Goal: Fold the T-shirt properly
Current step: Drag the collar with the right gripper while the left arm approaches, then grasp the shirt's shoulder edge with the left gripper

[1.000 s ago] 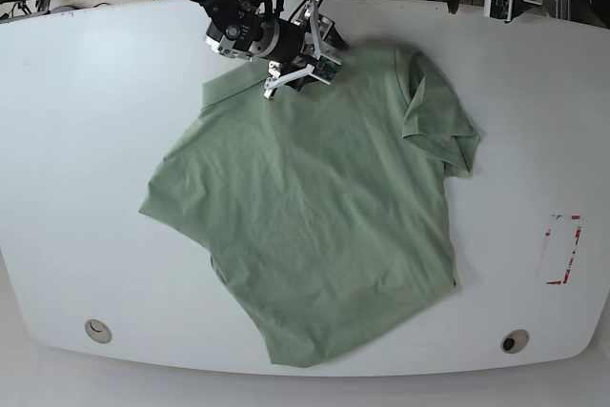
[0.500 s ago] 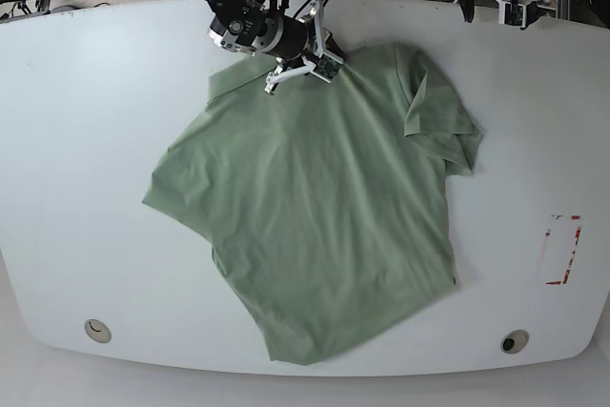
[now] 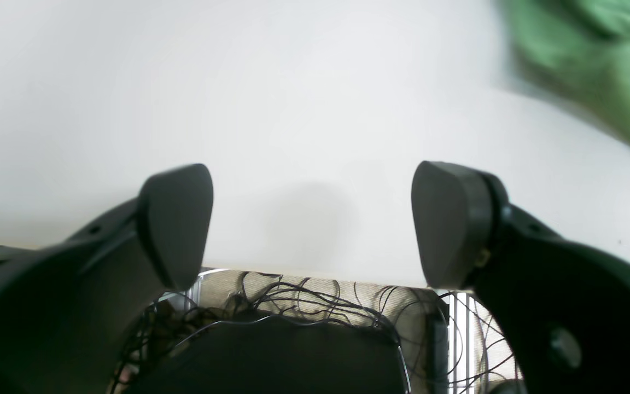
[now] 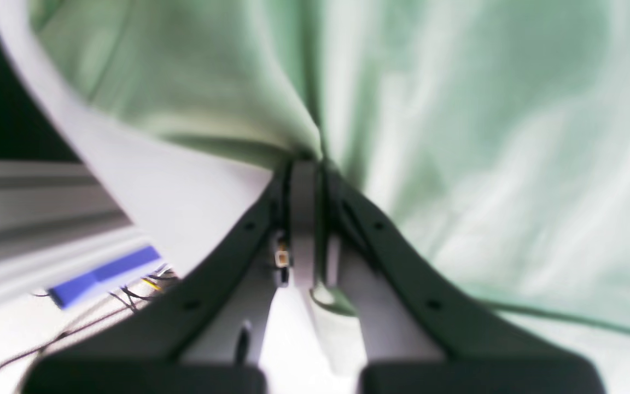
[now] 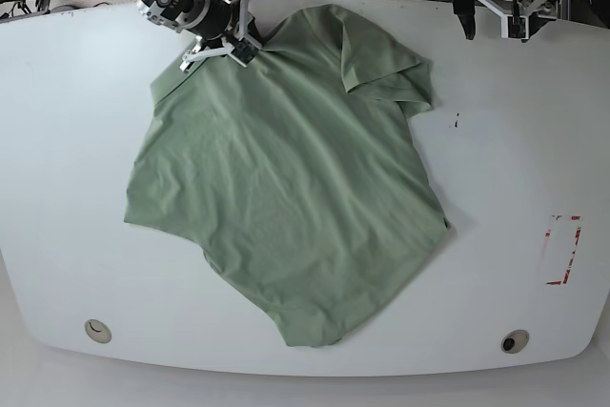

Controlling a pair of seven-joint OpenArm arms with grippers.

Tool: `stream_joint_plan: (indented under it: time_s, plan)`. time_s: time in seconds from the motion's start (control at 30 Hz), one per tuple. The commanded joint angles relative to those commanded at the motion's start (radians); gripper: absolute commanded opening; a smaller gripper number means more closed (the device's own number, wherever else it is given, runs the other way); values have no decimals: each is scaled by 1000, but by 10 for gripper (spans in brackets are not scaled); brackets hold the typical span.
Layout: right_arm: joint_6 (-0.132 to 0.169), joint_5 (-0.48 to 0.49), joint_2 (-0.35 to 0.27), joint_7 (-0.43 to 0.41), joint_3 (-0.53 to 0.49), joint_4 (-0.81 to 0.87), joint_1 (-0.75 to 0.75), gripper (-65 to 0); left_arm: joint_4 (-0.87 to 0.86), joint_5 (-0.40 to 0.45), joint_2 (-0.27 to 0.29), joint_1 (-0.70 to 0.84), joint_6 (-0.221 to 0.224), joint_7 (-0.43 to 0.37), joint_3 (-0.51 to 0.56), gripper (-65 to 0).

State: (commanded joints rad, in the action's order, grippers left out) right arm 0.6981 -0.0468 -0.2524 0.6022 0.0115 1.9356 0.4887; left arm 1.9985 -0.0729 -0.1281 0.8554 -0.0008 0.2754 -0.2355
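The pale green T-shirt (image 5: 286,169) lies spread on the white table (image 5: 534,121), collar end toward the back left, hem toward the front. One sleeve (image 5: 381,69) is folded over at the back right. My right gripper (image 5: 250,45) is shut on the fabric near the collar; in the right wrist view its closed fingers (image 4: 304,186) pinch a bunched ridge of the T-shirt (image 4: 457,137). My left gripper (image 5: 494,18) hovers open at the table's far right edge, holding nothing. In the left wrist view its fingers (image 3: 175,219) stand wide apart, with a blurred bit of T-shirt (image 3: 610,60) at top right.
A red-marked rectangle (image 5: 562,250) lies at the table's right side, and a small dark speck (image 5: 456,122) sits beside the shirt. Two round holes (image 5: 97,331) (image 5: 515,341) sit near the front corners. Cables and frames crowd the area behind the table.
My right gripper has dragged the collar end toward the back left, and the whole T-shirt has slid and turned with it. The left arm has stayed at the back right.
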Motion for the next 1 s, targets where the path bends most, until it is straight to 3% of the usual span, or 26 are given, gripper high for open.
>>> stream_joint_plan:
  time_s: [0.23, 0.4, 0.47, 0.7, 1.0]
  plan:
    - [0, 0, 63, 5, 285, -35, -66, -650, 0, 0, 0, -86, 0, 2, 2, -114]
    - [0, -2, 74, 5, 414, -110, -138, -650, -2, 9, -6, -167, 0, 3, 46, -111]
    - [0, -2, 75, 5, 439, -124, -150, -650, -3, 15, -11, -199, 0, 18, 58, -111]
    - [0, -2, 75, 5, 450, -127, -152, -650, -11, 157, -20, -414, 0, 183, 189, -110]
    - [0, -3, 118, 5, 451, -126, -167, -650, -176, 169, -20, -671, 0, 307, 364, -110]
